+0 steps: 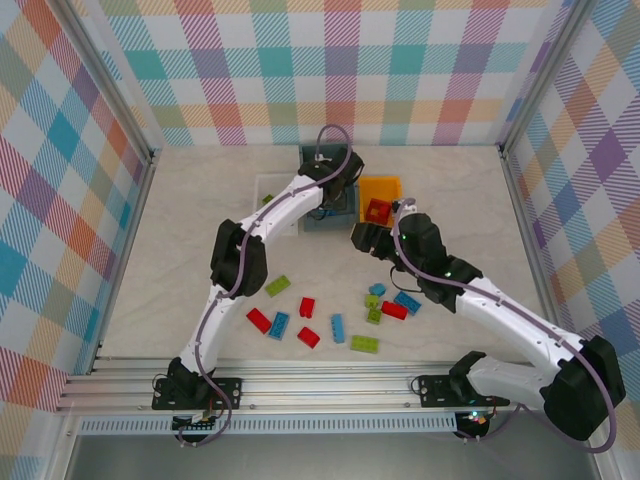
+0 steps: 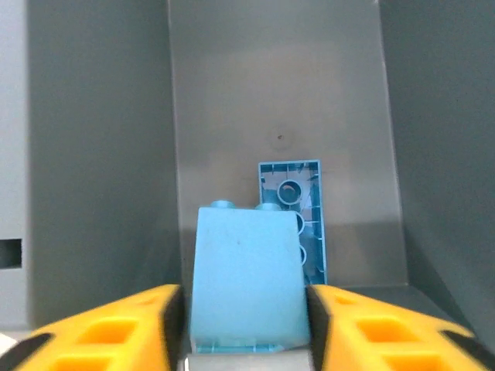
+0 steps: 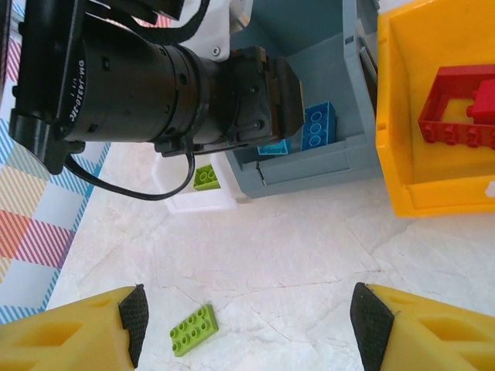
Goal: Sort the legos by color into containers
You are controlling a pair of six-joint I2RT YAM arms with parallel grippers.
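Blue lego (image 2: pixel 247 282) clamped in left jaws, left arm (image 1: pixel 275 210) stretched into grey-blue bin (image 2: pixel 278 93); right jaws apart, hovering over table (image 3: pixel 309 263).

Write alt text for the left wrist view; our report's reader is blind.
The left gripper pinches a light blue lego between its orange fingers, inside the grey bin. A second blue lego lies hollow side up beyond it.

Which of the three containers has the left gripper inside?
The grey-blue bin, between the white tray and the orange-yellow bin; the left gripper holds a light blue brick there.
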